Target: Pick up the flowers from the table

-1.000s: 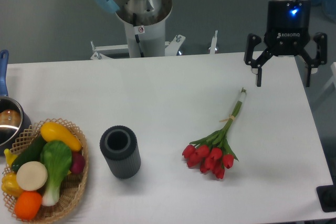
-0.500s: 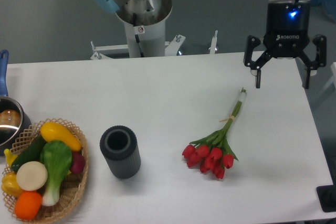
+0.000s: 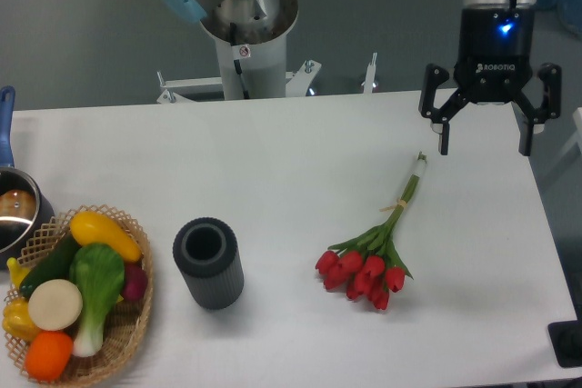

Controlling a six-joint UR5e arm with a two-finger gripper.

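change: my gripper [image 3: 483, 141] has crept a touch left and slightly down in frame over the last second; small drift, no descent that I can see.
meaning: I read this as lateral lining-up toward the stems, still the approach phase. Nothing grasped, pick not started.
gripper: fingers spread wide, empty, pointing down at a slant, hanging over the far-right part of the table [image 3: 273, 170]. Blue status light lit on the body.
flowers: red tulip bunch [image 3: 377, 245] lying flat on the table, right of centre, nearer than the gripper and to its left. Well apart from it, no contact.
long axis: diagonal, running from near-left to far-right.
heading: blooms at the near-left end, cut stem ends at the far-right end, pointing roughly at the gripper. Pale band sits partway along the stems.
grasp guess: the stem section around the band looks like the thinnest, cleanest place to close on; I'd want the fingers set across that diagonal, not along it.
neighbours: dark ribbed cylinder [image 3: 208, 263] stands upright left of the blooms, well apart. Wicker basket of vegetables [image 3: 76, 293] at the near-left edge, a pot [image 3: 15, 209] just beyond it. None of it is in my path.
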